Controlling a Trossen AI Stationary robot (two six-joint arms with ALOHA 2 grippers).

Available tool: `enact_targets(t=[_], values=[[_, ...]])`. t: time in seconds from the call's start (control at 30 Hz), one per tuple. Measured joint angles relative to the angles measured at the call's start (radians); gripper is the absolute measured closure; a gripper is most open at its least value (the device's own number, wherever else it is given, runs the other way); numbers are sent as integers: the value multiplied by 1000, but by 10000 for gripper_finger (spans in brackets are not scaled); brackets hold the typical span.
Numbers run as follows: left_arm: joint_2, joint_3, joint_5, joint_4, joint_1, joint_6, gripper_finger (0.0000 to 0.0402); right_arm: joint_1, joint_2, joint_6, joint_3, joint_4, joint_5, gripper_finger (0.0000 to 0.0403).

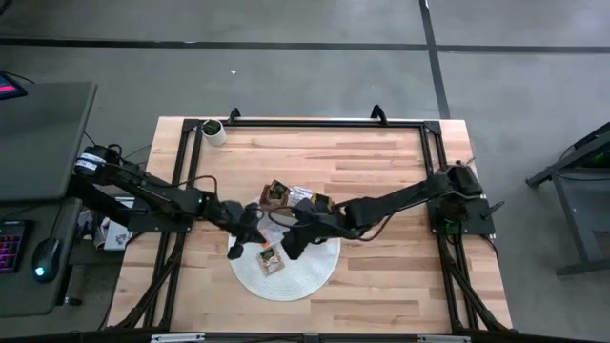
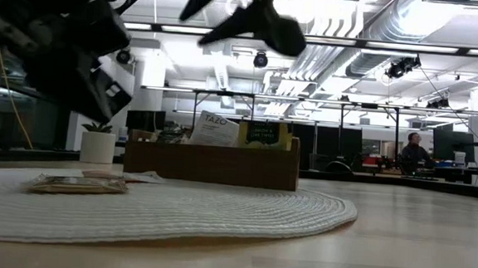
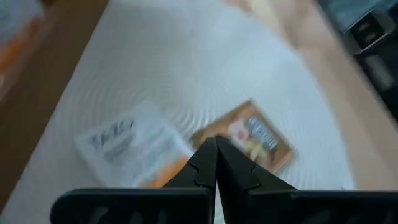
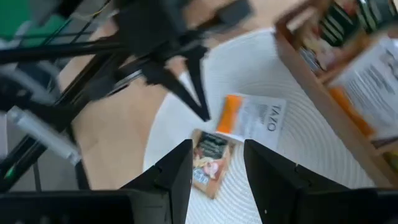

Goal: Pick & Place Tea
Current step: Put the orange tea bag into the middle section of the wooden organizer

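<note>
In the centre of the high view both arms meet over the round white mat (image 1: 310, 276). The left gripper (image 3: 216, 163) hangs above the mat with its fingers pressed together, holding nothing. Below it lie two tea packets, a brown one (image 3: 252, 134) and a white-and-orange one (image 3: 127, 146), side by side on the mat. The right gripper (image 4: 217, 171) hovers above the same packets with its fingers parted and empty. Further packets stand in the wooden tray (image 2: 212, 164) at the mat's upper edge.
</note>
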Motion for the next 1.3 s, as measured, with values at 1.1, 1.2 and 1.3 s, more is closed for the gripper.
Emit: enact_targets(t=[1.1, 1.2, 1.3], values=[[257, 7, -176, -29, -67, -56, 402, 28, 188, 534, -53, 188, 158, 263], [263, 8, -176, -28, -67, -51, 402, 31, 188, 570, -90, 202, 149, 263], [264, 7, -176, -27, -67, -46, 402, 31, 189, 592, -120, 248, 134, 263]])
